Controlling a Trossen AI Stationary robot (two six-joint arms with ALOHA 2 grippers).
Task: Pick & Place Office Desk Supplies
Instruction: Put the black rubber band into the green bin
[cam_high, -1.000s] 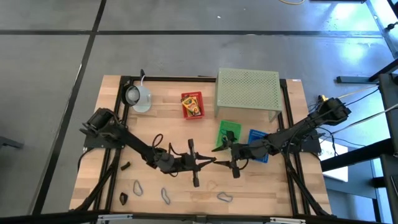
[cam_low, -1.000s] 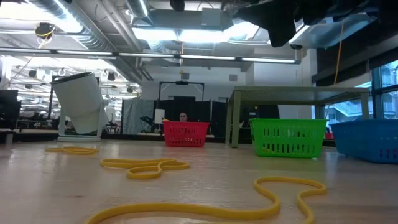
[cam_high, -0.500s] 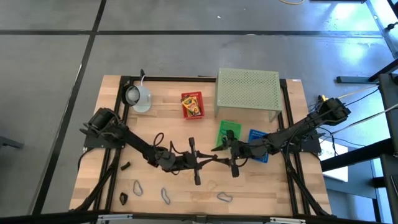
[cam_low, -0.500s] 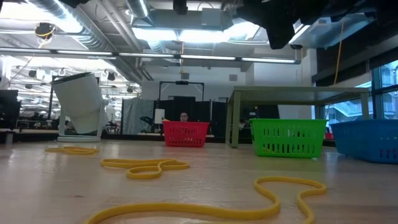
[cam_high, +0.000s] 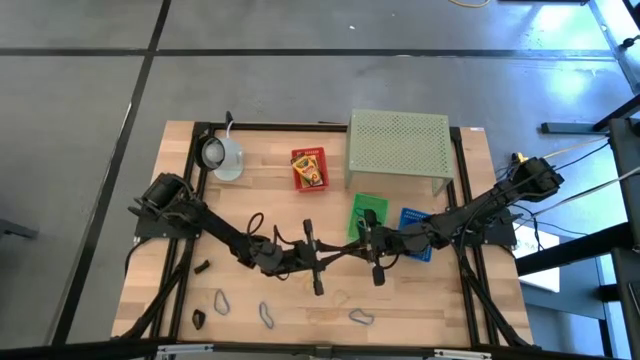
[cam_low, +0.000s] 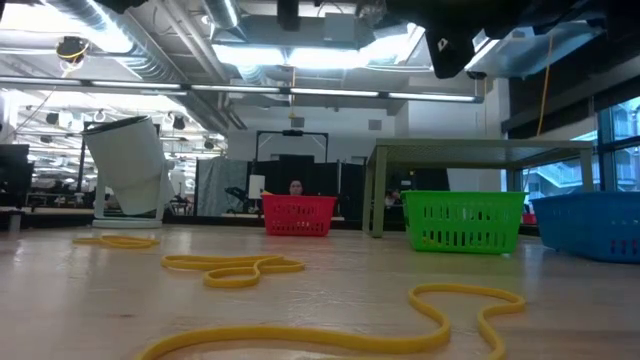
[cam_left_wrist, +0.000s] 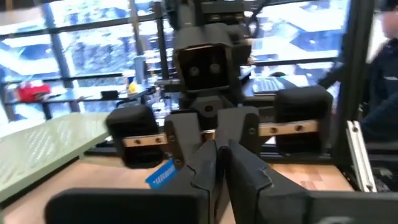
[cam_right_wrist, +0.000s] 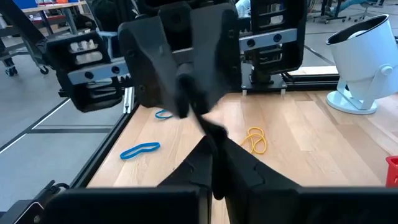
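Both hands (cam_high: 345, 254) meet mid-table, perhaps pinching something; yellow loops (cam_right_wrist: 255, 139) lie near

Even, bright overhead light falls on the table (cam_high: 260, 215) in the high view, with soft short shadows. In the low view, ceiling lamps (cam_low: 300, 55) glare at top centre and the near yellow loop (cam_low: 400, 325) is soft. The left wrist view is blurred throughout, its windows (cam_left_wrist: 93, 56) washed out

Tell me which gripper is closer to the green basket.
Right. The right gripper sits just below the green basket, almost at its edge. The left gripper meets it mid-table, slightly farther toward the table's front-left.
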